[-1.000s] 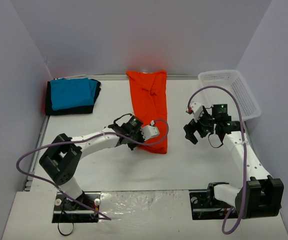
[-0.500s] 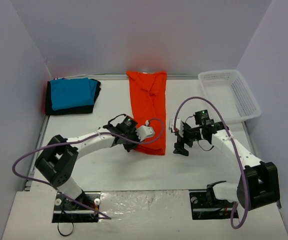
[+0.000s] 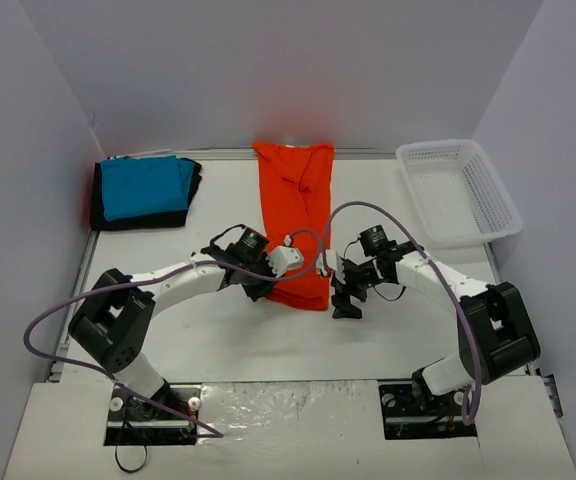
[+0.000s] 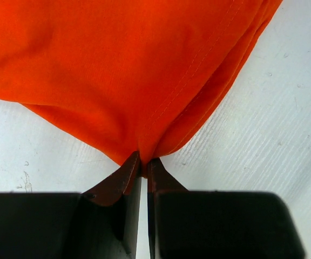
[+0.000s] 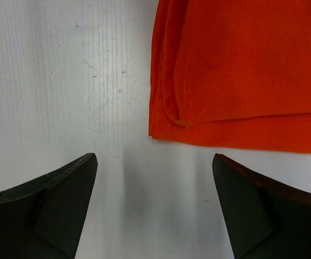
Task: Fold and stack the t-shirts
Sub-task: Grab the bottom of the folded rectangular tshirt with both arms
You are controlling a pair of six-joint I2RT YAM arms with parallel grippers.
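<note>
The orange-red t-shirt (image 3: pixel 298 205) lies as a long folded strip down the middle of the table. My left gripper (image 3: pixel 260 288) is shut on its near left corner; in the left wrist view the cloth (image 4: pixel 144 81) is pinched between the fingertips (image 4: pixel 124 175). My right gripper (image 3: pixel 346 292) is open and empty just off the shirt's near right corner (image 5: pixel 169 129), with the corner lying ahead of the jaws. The turquoise-blue folded shirt (image 3: pixel 143 187) rests on the black folded shirt (image 3: pixel 138 218) at the back left.
A white mesh basket (image 3: pixel 458 190) stands at the back right. White walls close the table on three sides. Purple cables loop over both arms.
My right gripper has moved left and down from beside the basket to the shirt's near right corner. My left gripper has drawn the near hem slightly to the left, staying shut on it.
</note>
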